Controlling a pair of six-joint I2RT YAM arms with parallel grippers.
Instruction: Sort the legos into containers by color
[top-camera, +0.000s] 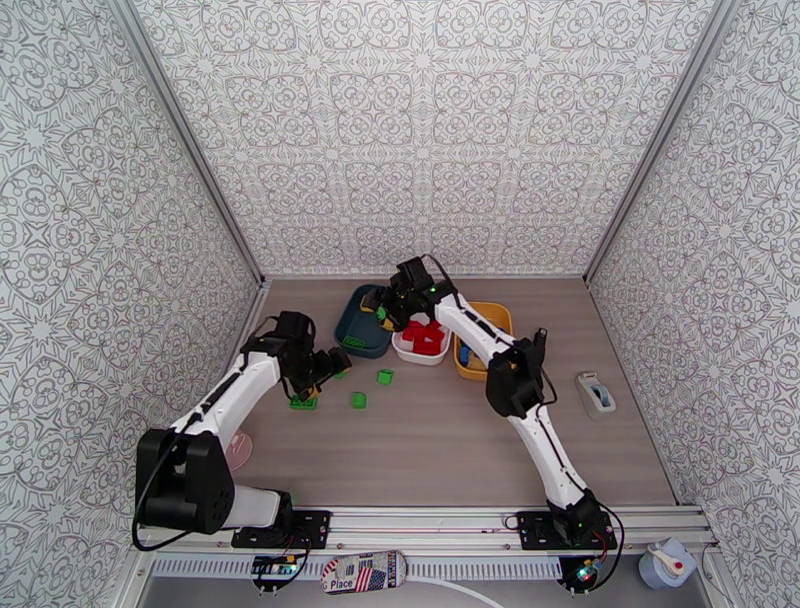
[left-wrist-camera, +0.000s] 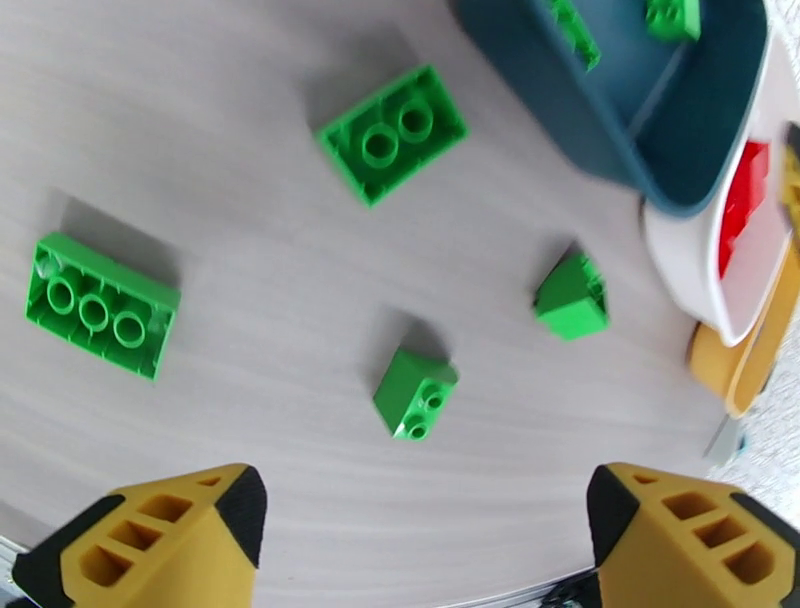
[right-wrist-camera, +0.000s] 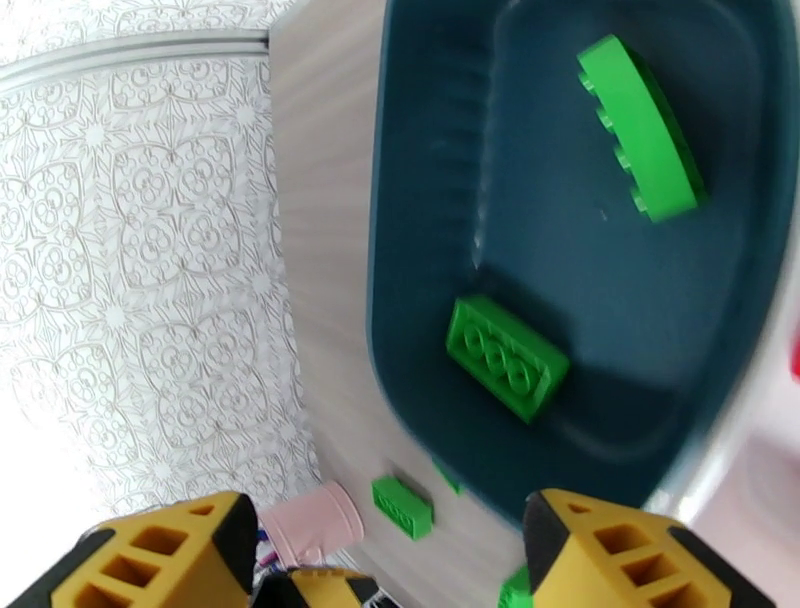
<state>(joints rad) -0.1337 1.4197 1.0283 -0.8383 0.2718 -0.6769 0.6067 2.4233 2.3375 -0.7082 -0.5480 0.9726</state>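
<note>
The left gripper (left-wrist-camera: 425, 530) hangs with its yellow fingers spread wide and empty above the pale wood-grain table (left-wrist-camera: 250, 470). The right gripper (right-wrist-camera: 390, 560), its jaws also apart with nothing between them, hovers over the dark teal plastic tub (right-wrist-camera: 600, 290), where two sorted green bricks (right-wrist-camera: 505, 355) lie on the floor of it.

From where I stand, the job looks well past halfway. A heap of red bricks (top-camera: 425, 335) fills the white plastic tub (top-camera: 405, 353), which sits at three o'clock of the teal one and touches it. The yellow plastic tub (top-camera: 495, 312), next along in the same direction, shows a bit of blue (top-camera: 465, 353). I see no red or blue loose on the table. What is left is green: four loose green studded plastic bricks (left-wrist-camera: 415, 393), scattered near the teal tub between its five and eight o'clock, below the left gripper.

They are bright and glossy. Two are broad blocks lying studs-down, their hollow undersides and round tubes facing up. Two are smaller pieces tipped onto a side, well apart from each other.
</note>
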